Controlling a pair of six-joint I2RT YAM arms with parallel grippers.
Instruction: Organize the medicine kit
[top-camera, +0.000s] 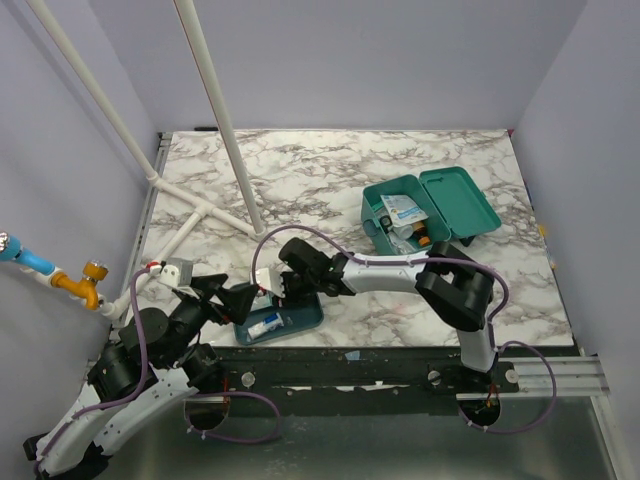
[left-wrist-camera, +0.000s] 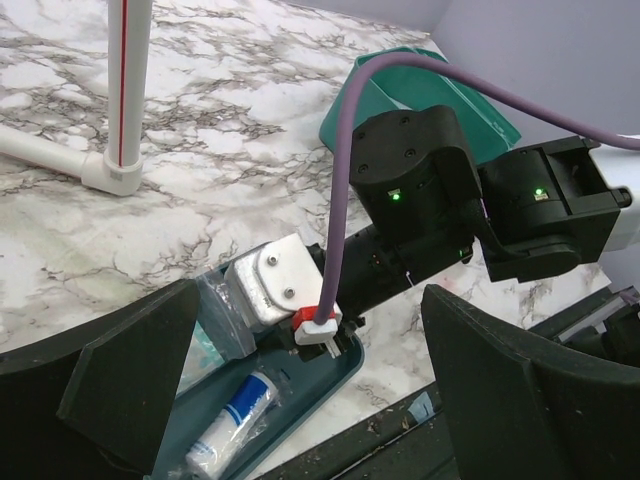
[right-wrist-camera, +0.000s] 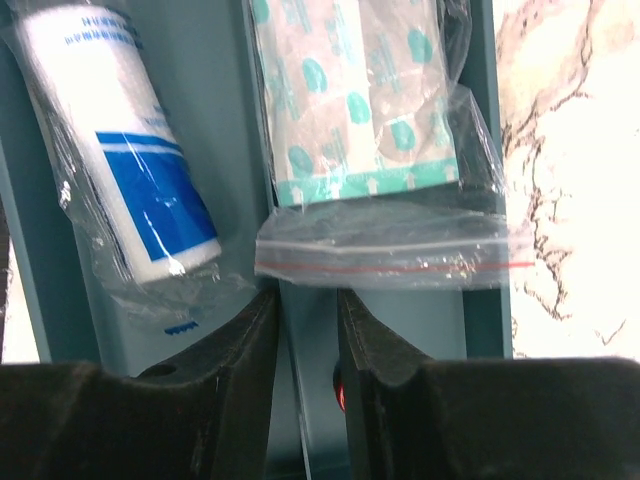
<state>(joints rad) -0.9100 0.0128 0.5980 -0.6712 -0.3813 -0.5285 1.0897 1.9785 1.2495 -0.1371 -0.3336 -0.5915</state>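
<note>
1. The marble table (top-camera: 330, 170) carries everything.
2. The medicine kit (top-camera: 462, 205) sits open, far right.
3. A shallow tray (top-camera: 305, 315) lies at the near edge.
4. The left gripper (left-wrist-camera: 310, 300) hangs wide by the tray.
5. The right gripper (right-wrist-camera: 305, 310) is narrow at a zip bag (right-wrist-camera: 380, 240); I cannot tell if it grips.

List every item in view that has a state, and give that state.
medicine kit: lid open, items inside.
tray: holds a wrapped roll and a zip bag.
left gripper: open, empty.
right gripper: jaws narrowly apart, at the zip bag's edge.
</note>
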